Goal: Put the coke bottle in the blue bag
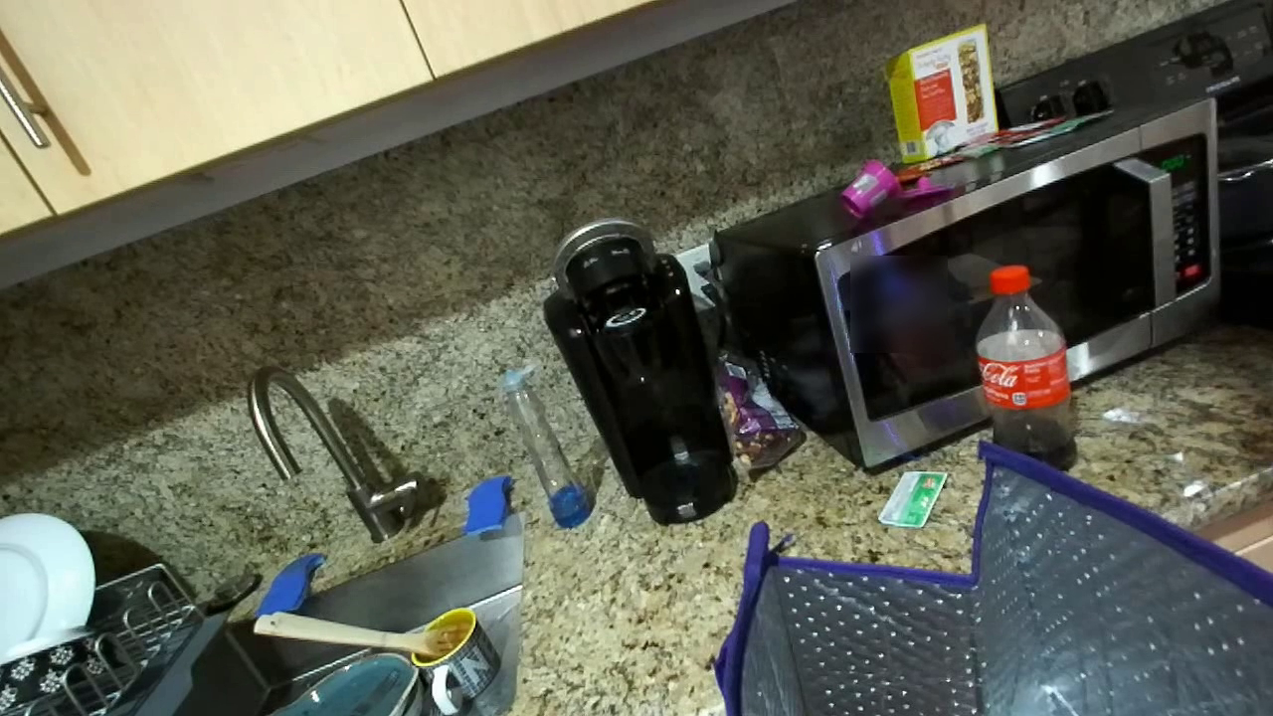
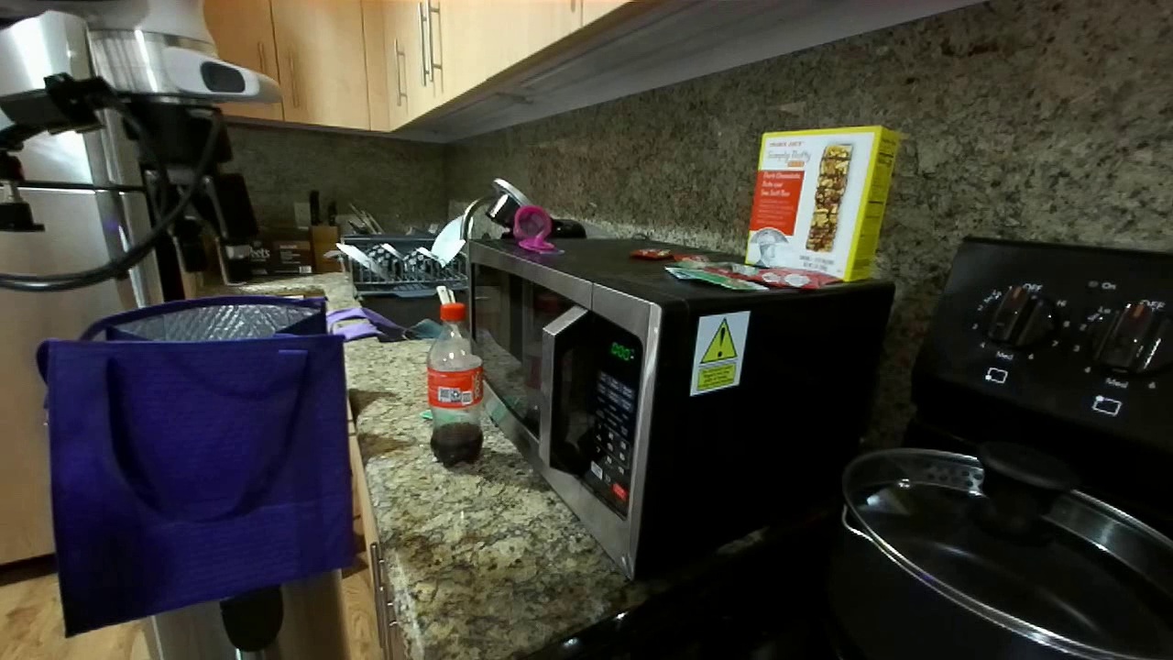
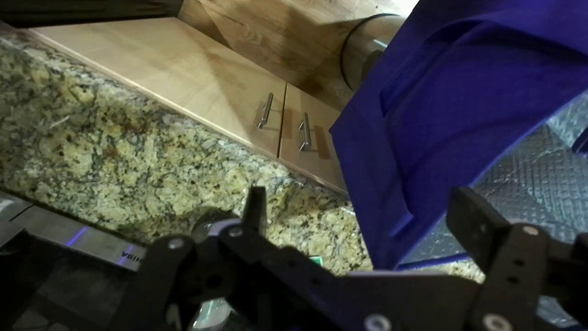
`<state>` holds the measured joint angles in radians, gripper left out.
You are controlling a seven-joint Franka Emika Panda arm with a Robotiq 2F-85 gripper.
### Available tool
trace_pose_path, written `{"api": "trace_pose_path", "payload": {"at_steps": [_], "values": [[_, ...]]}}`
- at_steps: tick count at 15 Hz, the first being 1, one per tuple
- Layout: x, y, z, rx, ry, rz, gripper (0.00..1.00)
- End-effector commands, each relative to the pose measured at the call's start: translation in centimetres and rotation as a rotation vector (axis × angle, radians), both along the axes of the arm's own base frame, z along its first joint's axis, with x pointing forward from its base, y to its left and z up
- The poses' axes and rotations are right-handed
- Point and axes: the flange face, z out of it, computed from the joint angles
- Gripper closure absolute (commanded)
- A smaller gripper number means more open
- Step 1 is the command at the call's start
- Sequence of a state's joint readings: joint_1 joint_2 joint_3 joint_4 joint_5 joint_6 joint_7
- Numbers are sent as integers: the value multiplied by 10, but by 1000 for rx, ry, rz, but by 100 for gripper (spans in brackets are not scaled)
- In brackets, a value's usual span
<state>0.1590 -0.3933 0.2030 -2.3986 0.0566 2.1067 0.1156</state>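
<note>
Black claw (image 3: 358,198) gapes wide, empty. Below, inward from front edge of granite counter (image 2: 440,559), red-capped clear-plastic coke bottle (image 2: 455,390) stands upright.

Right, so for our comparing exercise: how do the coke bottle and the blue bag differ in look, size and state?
Look: the coke bottle is see-through with a red label, while the blue bag is opaque, with a silvery lining. Size: the bag is far bigger than the bottle. State: the bottle has its red cap on, but the bag's top is open. Shared: both are upright.
</note>
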Motion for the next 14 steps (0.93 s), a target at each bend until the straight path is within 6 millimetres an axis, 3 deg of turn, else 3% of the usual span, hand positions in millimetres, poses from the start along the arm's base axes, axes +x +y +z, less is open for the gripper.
{"api": "trace_pose_path", "payload": {"at_steps": [1,8,14], "values": [[63,-6,1,-65,-4,-127,0],[151,-27,-20,-33,9,-389,0],[192,-49,-36,-6,4,-548,0]]}}
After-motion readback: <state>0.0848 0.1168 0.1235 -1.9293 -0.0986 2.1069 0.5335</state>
